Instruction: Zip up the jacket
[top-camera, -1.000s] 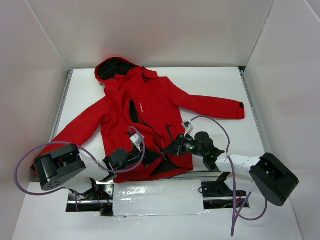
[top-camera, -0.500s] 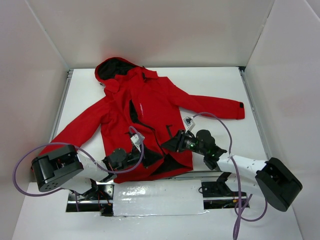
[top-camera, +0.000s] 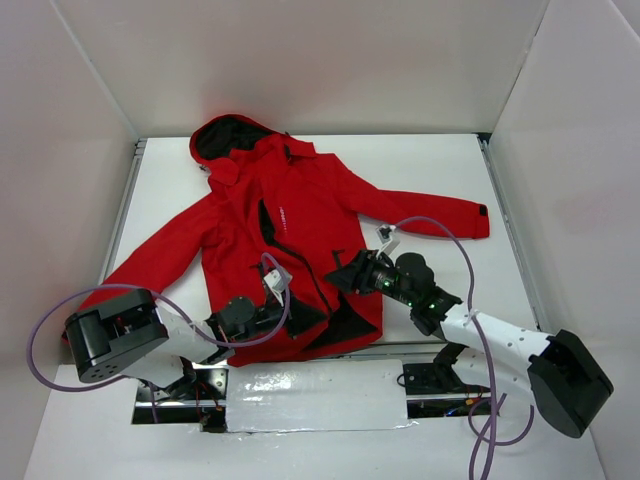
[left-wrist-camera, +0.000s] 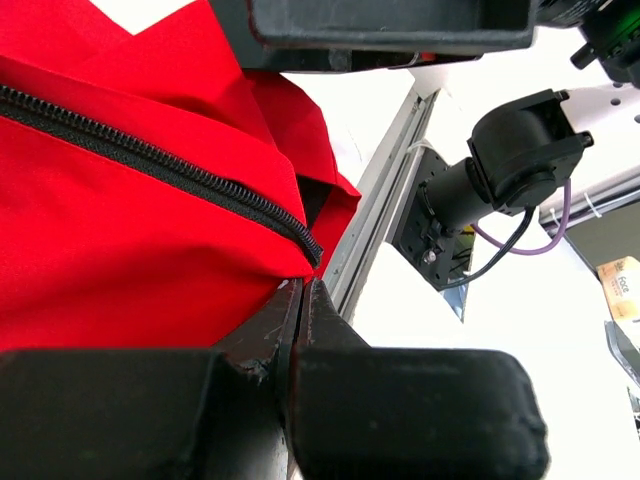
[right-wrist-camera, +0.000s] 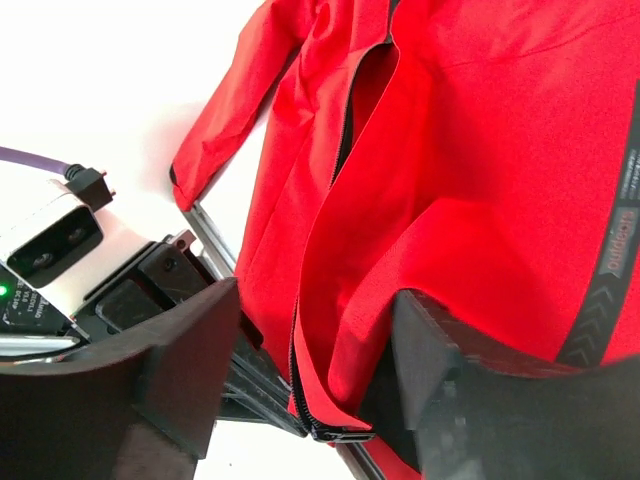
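Hovering low over the jacket, the right claw hangs w/ jaws spread wide and nothing held; its wrist view shows the loose red front, a sleeve and the zipper's lower end at the gap. The left claw sits pinched shut at the hem, w/ the garment's bottom corner apparently caught at its tips, right where the black zipper teeth end. The jacket lies flat on the bench, front partly open, its hem next to both claws and its hood at the far end, well beyond them. The key relation is that the zipper's long axis runs straight away from the claws, hem to hood, and its lower end lies between the two, just to the left of the right claw and slightly back toward that arm's base. The right arm looks better placed to take the zipper's lower end, prob. needing a short drop and a reach back before any pull away toward the hood, w/ the left claw anchoring the hem. Whether a slider sits there is too small to tell.
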